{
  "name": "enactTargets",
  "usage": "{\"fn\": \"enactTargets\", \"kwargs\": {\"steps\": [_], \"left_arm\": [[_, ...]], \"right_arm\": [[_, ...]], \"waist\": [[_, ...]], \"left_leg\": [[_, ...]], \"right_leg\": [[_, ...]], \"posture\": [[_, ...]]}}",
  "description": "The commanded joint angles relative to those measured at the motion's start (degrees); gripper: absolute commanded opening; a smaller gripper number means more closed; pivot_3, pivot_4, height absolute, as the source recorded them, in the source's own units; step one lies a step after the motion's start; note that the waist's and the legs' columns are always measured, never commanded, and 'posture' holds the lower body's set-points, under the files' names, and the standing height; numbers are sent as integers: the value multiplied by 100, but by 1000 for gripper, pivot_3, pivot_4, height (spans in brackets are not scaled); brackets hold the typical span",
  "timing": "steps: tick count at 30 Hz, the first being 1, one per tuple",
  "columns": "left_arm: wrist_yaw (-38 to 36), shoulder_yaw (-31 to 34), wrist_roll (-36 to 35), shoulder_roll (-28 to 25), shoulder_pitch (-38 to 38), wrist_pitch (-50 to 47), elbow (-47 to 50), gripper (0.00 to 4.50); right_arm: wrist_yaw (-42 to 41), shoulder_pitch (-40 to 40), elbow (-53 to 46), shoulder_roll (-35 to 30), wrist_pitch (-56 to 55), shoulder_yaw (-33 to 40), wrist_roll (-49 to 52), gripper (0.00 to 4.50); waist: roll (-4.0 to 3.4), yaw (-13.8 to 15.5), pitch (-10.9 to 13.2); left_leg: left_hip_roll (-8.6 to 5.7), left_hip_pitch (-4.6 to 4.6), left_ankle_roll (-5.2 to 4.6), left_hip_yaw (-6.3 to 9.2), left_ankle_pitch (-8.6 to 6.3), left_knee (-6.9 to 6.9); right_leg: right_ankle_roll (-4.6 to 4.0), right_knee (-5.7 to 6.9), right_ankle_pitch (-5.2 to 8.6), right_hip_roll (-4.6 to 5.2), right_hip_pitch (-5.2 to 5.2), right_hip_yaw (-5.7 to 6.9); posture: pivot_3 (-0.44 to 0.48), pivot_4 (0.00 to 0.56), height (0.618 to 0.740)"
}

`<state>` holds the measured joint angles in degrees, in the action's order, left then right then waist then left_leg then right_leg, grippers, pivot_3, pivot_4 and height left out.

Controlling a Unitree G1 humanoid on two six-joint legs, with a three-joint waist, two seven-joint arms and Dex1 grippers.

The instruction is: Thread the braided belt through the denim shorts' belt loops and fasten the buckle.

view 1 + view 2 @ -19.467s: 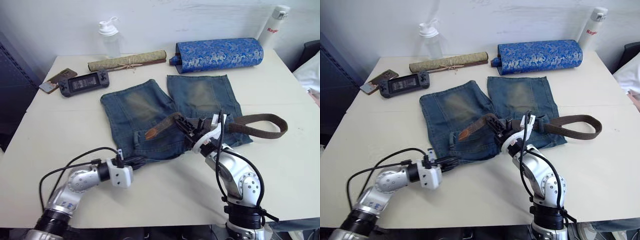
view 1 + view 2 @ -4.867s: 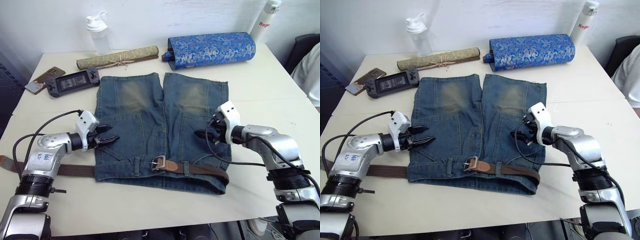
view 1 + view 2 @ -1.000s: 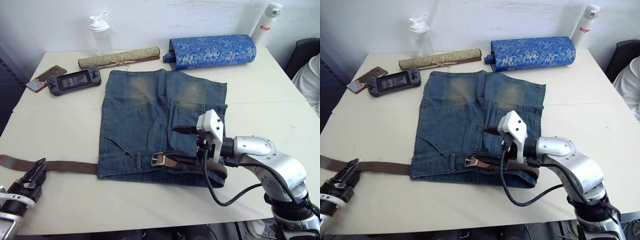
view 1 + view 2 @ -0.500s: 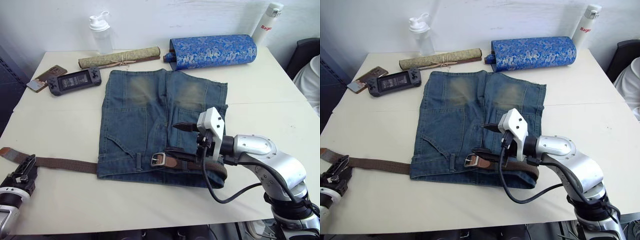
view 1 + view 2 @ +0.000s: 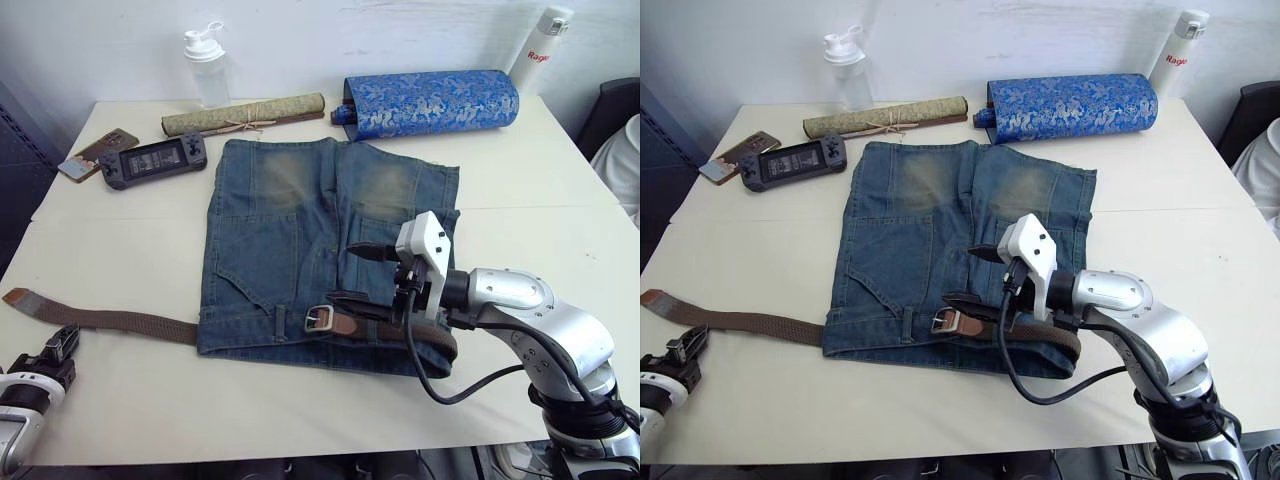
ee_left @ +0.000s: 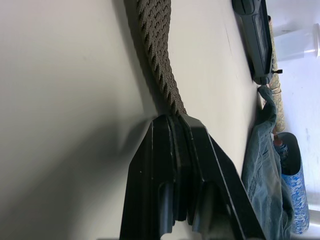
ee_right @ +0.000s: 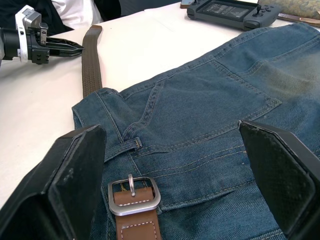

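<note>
Pincer on the right (image 5: 352,272) gapes wide above the buckle (image 5: 318,319); left pincer (image 5: 682,352) looks closed, belt (image 5: 110,321) tail pinched in it, fastening undone.

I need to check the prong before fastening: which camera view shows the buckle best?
The right wrist view: the buckle sits close between the open right gripper's fingers, silver frame and prong plain, on the denim shorts. Both eye views show it small on the waistband, beside the gripper. The left wrist view shows the braided belt's weave.
</note>
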<state>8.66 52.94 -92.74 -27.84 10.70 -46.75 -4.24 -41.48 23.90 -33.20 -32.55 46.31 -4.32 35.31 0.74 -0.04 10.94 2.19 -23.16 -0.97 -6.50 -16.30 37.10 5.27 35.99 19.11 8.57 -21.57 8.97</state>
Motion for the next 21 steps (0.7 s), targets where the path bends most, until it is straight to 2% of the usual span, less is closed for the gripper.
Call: {"fn": "enactTargets", "kwargs": {"steps": [1,4,7,9,12,16,19,21], "left_arm": [[-669,80,468,-29,63,446,519,61],[-1067,17,1070,-111,27,875,1084,61],[-1647,-383,2100,-379,105,1270,1795,61],[-1913,-959,3145,-665,260,1563,2220,61],[-2285,-2182,5090,-1199,405,2355,2910,61],[-2746,-3540,7315,-1779,454,3600,3358,61],[-2887,-4391,8926,-2138,349,4558,3409,61],[-2879,-4674,9637,-2226,229,5037,3251,61]], "right_arm": [[22,56,-125,-27,-88,119,83,4500],[18,69,-105,-26,-94,103,73,4500],[2,87,-98,-15,-82,89,97,4500],[-25,94,-94,-39,-97,63,71,4500],[-58,133,-76,-91,-188,-15,-74,4500],[-52,206,-43,-146,-426,-136,-405,4500],[-44,245,37,-328,-991,-466,-1130,4500],[5,249,198,-446,-1730,-825,-1897,4500]], "waist": [[10,0,0],[32,-7,-2],[35,-3,-2],[35,-4,-2],[26,1,3],[23,-6,5],[22,-18,5],[21,-22,5]], "left_leg": [[0,-1,0,0,0,0],[1,-4,2,1,0,0],[0,-7,2,-1,-1,1],[-1,-8,3,-2,-1,-1],[-4,-8,3,-9,-2,-4],[-4,-14,6,-27,-7,-9],[1,-18,4,-53,-11,-20],[3,-24,4,-72,-10,-29]], "right_leg": [[0,0,0,-1,0,2],[0,-3,0,-2,-2,3],[0,-7,0,-1,-2,3],[0,-8,0,-2,-2,4],[0,-9,0,-3,-6,-1],[1,-12,-1,-5,-24,-6],[1,-7,-1,-7,-48,-7],[1,-2,-1,-11,-72,-5]], "posture": [[0,150,717],[0,150,717],[0,150,717],[0,150,717],[0,150,717],[0,150,717],[0,150,717],[0,150,717]]}}
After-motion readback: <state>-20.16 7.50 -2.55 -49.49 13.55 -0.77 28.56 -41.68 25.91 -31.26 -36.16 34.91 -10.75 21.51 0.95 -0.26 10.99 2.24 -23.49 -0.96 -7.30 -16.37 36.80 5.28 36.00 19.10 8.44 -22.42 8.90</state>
